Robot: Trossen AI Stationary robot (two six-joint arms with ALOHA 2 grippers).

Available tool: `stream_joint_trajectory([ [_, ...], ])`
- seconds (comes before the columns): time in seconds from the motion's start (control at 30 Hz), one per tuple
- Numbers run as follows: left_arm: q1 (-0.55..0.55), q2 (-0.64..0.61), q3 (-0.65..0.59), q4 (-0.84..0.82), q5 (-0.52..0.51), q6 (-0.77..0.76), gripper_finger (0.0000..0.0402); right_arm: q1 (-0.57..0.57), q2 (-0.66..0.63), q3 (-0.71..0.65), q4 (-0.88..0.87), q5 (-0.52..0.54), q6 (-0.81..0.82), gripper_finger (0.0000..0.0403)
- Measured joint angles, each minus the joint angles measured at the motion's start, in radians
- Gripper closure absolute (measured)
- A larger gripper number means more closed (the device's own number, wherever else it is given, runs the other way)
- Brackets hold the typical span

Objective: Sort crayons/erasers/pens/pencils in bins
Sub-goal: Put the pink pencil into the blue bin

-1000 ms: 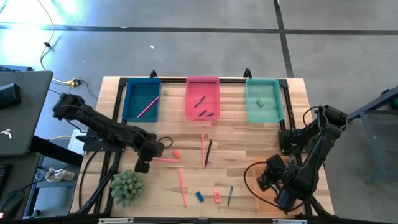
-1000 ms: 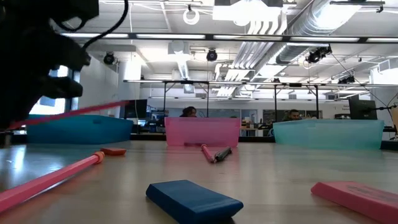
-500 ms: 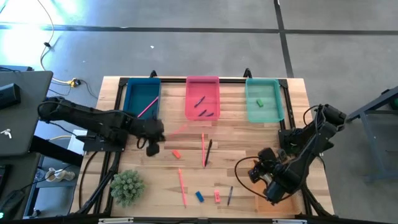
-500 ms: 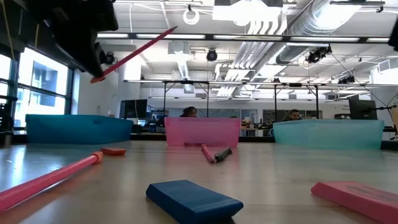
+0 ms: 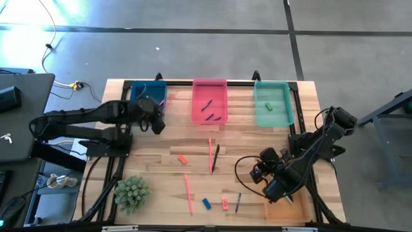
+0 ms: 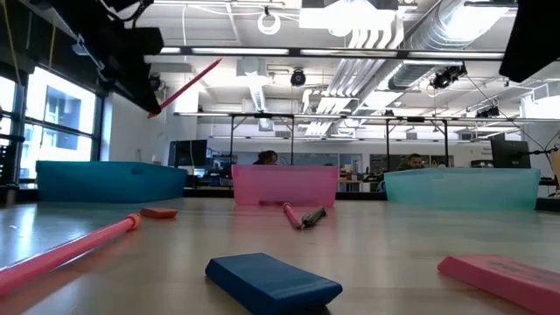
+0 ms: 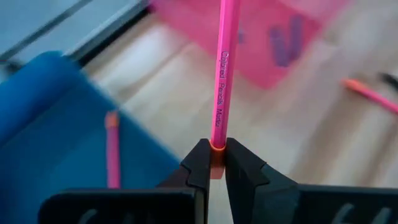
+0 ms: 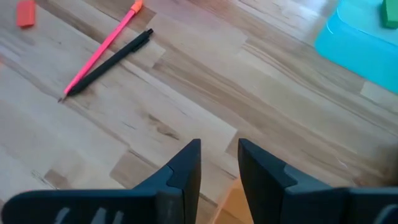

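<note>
High view shows a pink pencil [image 5: 168,98] clamped by its end in the left tool [image 5: 157,122], lifted above the right edge of the dark blue bin [image 5: 146,103] at the far left of the tabletop [image 5: 244,148]. That bin already holds another pink stick [image 7: 112,149]. To its right sit the pink bin [image 5: 210,102], with dark sticks inside, and the teal bin [image 5: 272,103], holding a green eraser [image 5: 268,106]. Nearer lie a red eraser [image 5: 182,159], a pink stick [image 5: 210,154] beside a black pen [image 5: 215,158], another pink stick [image 5: 188,193], a blue eraser [image 5: 206,203] and a pink eraser [image 5: 224,203]. The right tool [image 5: 259,174] hovers over the near right, fingers slightly apart and gripping nothing, above the orange bin [image 5: 286,211].
</note>
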Motion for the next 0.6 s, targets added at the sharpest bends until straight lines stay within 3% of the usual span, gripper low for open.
stream_joint_trajectory([
  [0.23, 0.182, 0.006, 0.000, -0.145, -0.066, -0.084, 0.0385, -0.038, 0.000, 0.000, 0.034, -0.007, -0.065, 0.0304],
  [0.6, 0.354, 0.059, 0.000, -0.268, -0.018, -0.132, 0.0385, -0.056, 0.000, 0.000, 0.043, -0.007, -0.111, 0.0304],
])
